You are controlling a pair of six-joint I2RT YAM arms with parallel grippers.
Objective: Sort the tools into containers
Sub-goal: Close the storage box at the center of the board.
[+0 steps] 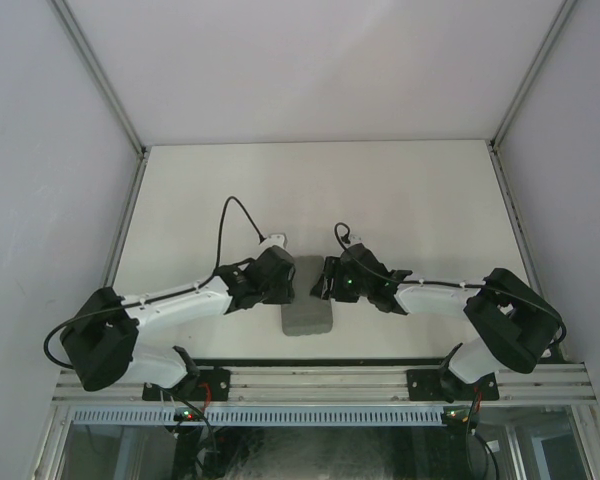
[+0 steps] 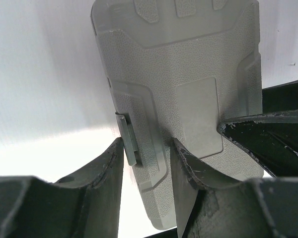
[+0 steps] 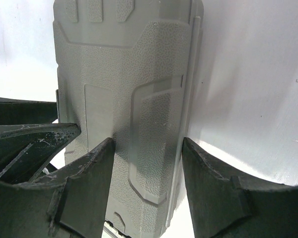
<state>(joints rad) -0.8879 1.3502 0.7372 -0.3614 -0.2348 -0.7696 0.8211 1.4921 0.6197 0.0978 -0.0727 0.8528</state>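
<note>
While half-open, left gripper (image 2: 147,144) and right gripper (image 3: 148,144) straddle case (image 2: 188,59) edges.

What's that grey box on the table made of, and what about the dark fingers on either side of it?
The grey case looks like moulded plastic: a matte, pebbled surface with raised panels and a clip-style latch on its edge. The fingers seem to be hard black plastic, possibly printed. Their scuffed, pale-worn edges suggest that, though the look alone leaves it open.
</note>
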